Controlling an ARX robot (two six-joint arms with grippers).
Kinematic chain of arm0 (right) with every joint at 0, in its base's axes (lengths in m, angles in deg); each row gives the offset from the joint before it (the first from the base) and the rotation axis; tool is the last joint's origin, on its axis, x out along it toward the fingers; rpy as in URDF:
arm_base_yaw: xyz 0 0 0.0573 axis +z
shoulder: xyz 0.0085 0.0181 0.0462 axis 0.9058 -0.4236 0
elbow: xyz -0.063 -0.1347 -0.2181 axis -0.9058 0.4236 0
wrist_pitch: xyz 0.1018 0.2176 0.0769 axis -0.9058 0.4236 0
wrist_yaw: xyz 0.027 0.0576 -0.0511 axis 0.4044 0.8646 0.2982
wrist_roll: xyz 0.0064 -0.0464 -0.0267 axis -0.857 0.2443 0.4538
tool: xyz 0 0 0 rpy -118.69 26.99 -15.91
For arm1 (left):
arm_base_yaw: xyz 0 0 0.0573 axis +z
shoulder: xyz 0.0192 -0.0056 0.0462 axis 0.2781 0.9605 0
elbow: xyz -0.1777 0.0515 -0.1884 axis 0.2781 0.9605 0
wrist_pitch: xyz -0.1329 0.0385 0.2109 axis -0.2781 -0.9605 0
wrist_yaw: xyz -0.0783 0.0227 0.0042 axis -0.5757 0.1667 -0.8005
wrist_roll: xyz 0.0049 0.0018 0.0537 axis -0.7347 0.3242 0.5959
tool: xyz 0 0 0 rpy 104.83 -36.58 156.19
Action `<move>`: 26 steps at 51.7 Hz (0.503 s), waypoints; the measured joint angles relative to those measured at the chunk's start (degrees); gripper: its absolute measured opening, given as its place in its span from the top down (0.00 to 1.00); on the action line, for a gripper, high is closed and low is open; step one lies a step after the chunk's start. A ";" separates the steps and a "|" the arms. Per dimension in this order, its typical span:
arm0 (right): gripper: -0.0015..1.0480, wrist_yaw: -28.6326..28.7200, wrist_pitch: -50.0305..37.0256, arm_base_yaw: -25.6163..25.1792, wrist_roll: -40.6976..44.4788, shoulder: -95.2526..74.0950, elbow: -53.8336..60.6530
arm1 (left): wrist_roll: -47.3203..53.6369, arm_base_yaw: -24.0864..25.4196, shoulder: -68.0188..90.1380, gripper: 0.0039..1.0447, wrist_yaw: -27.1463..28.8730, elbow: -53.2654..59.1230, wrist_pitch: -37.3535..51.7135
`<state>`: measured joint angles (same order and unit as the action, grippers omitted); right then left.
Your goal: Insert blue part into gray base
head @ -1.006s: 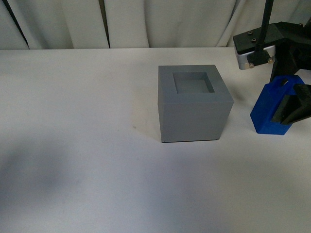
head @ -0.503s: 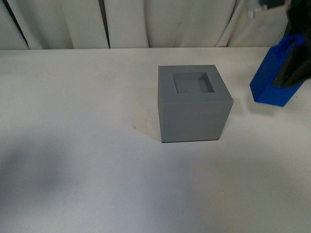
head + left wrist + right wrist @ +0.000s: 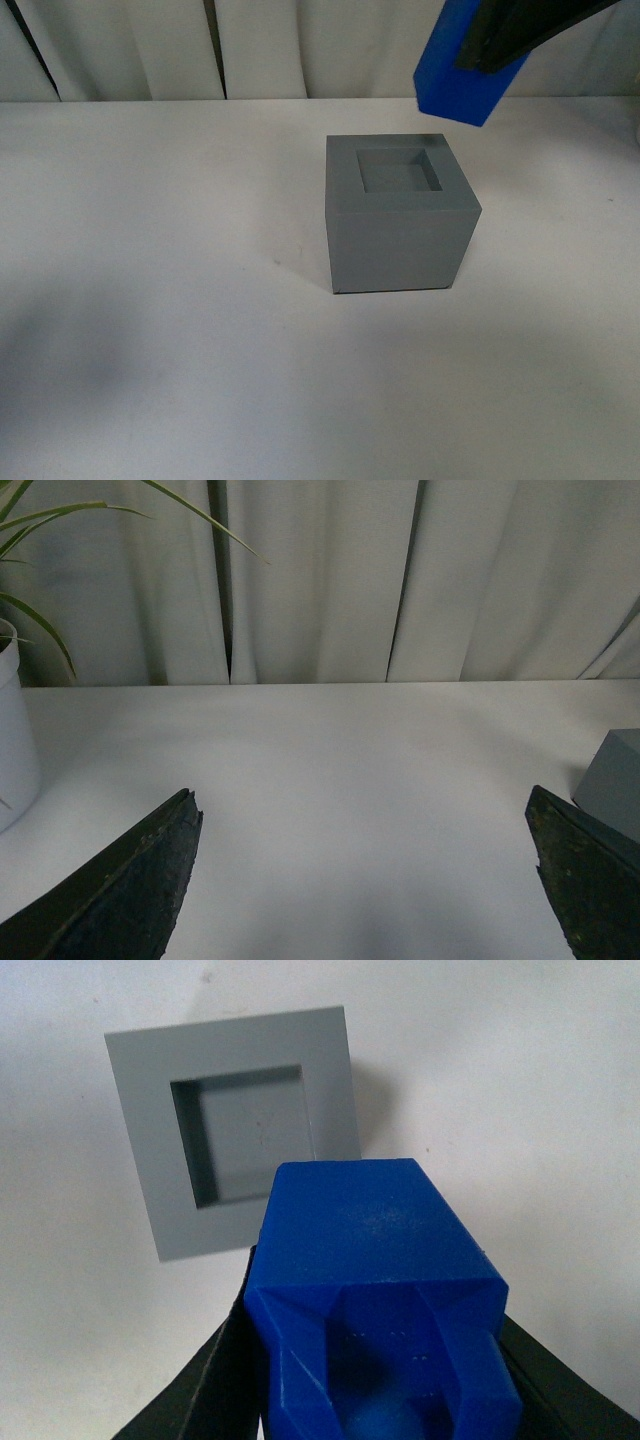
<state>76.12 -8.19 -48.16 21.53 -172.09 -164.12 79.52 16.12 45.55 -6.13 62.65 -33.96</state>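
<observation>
Carry stage, by the look of it: the right gripper [image 3: 505, 35], jaws clamped on opposite sides of the blue part [image 3: 455, 70], holds it tilted in the air, above and just past the far right corner of the gray base [image 3: 400, 245], whose square recess is empty on the white tabletop [image 3: 150, 250]. Insertion likely calls for centring over the recess, straightening the block, then lowering. The left gripper [image 3: 360, 810] hangs wide open, holding nothing.

Airborne blue part [image 3: 455, 88] near gray base [image 3: 400, 235]
</observation>
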 joint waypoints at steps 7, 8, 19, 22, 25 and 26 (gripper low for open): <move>0.55 -0.11 0.09 1.81 -0.39 -2.38 -0.81 | 0.00 0.00 0.00 0.06 -0.02 0.00 0.00; 0.55 -0.13 0.09 2.03 -0.50 -2.78 -1.01 | 0.02 0.00 0.00 0.06 -0.02 0.00 0.00; 0.55 -0.02 0.61 3.85 -1.16 -5.20 -3.74 | 0.02 0.00 0.00 0.06 0.00 0.00 0.00; 0.55 -0.02 0.79 4.15 -1.18 -5.44 -4.15 | 0.02 0.00 0.00 0.06 0.00 0.00 0.00; 0.55 0.00 0.87 4.50 -1.22 -5.57 -4.50 | 0.02 0.00 0.00 0.06 0.00 0.00 0.00; 0.55 0.02 1.05 4.70 -1.22 -5.66 -4.70 | 0.02 0.00 0.00 0.06 0.00 0.00 0.00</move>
<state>76.14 -7.14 -43.46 20.31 -177.75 -168.82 79.54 16.12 45.55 -6.13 62.65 -33.96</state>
